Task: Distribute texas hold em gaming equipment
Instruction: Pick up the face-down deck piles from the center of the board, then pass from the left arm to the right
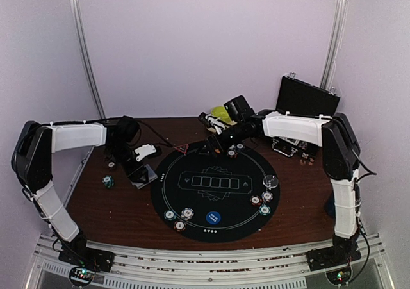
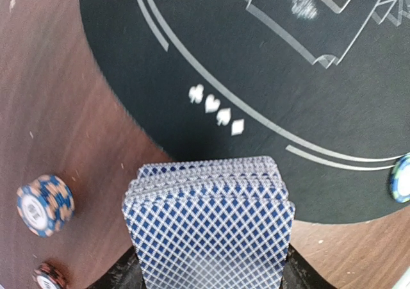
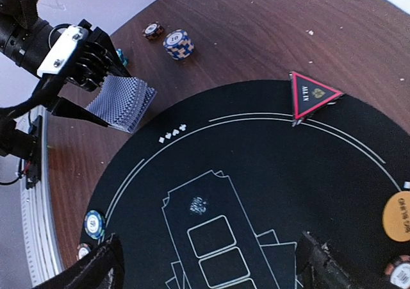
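My left gripper (image 1: 139,172) is shut on a deck of blue-backed playing cards (image 2: 208,225), held low over the wood just off the left rim of the round black mat (image 1: 214,193). The deck also shows in the right wrist view (image 3: 122,102). My right gripper (image 3: 211,270) is open and empty above the mat's far part (image 1: 216,143). A red triangle marker (image 3: 312,95) lies on the mat's far rim. Striped chips (image 1: 180,217) and a blue disc (image 1: 213,217) sit at the near rim. More chips (image 1: 262,201) and a clear disc (image 1: 271,181) sit at the right. An orange disc (image 3: 398,216) lies at the far middle.
Loose chips lie on the wood left of the mat: a blue and orange stack (image 2: 45,204) and a single chip (image 2: 48,277). An open black case (image 1: 307,97) stands at the back right, with a yellow-green object (image 1: 221,113) at the back middle. Cables run behind the left arm.
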Motion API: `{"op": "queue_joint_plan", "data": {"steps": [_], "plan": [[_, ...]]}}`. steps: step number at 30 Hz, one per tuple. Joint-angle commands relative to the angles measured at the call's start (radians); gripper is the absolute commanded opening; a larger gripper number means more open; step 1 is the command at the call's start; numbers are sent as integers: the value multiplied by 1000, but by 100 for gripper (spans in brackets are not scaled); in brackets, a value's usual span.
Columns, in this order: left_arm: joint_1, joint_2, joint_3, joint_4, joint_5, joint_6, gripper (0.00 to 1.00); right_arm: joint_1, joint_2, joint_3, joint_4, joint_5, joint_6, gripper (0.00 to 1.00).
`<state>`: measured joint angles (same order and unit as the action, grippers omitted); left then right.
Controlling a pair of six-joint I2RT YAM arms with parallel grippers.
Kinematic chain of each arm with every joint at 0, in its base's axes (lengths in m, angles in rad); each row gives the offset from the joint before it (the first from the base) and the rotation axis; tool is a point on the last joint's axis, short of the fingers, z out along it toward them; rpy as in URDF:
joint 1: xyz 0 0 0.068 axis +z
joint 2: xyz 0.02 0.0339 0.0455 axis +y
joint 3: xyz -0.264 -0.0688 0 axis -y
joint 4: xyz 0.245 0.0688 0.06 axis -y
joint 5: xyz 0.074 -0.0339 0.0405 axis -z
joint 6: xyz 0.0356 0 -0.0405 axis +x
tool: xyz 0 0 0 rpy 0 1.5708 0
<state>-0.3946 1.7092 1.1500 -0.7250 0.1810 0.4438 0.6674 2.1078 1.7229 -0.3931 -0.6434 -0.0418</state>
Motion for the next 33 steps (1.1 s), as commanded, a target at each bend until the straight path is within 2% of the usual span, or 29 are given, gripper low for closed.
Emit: {"op": "queue_joint_plan", "data": {"steps": [1,8,13,25,33], "plan": [[-34,-43,85,-33,49,31,35,3,73,73,43,-185,122,94],[-107,-35,156,-67,49,32,36,4,151,110,174,-389,313,91],[-164,-12,196,-91,34,30,36,7,207,148,258,-437,434,89],[-244,-7,211,-97,26,11,36,39,295,179,324,-516,552,84],[-254,-5,199,-97,17,9,36,72,307,182,325,-557,574,81]]}}
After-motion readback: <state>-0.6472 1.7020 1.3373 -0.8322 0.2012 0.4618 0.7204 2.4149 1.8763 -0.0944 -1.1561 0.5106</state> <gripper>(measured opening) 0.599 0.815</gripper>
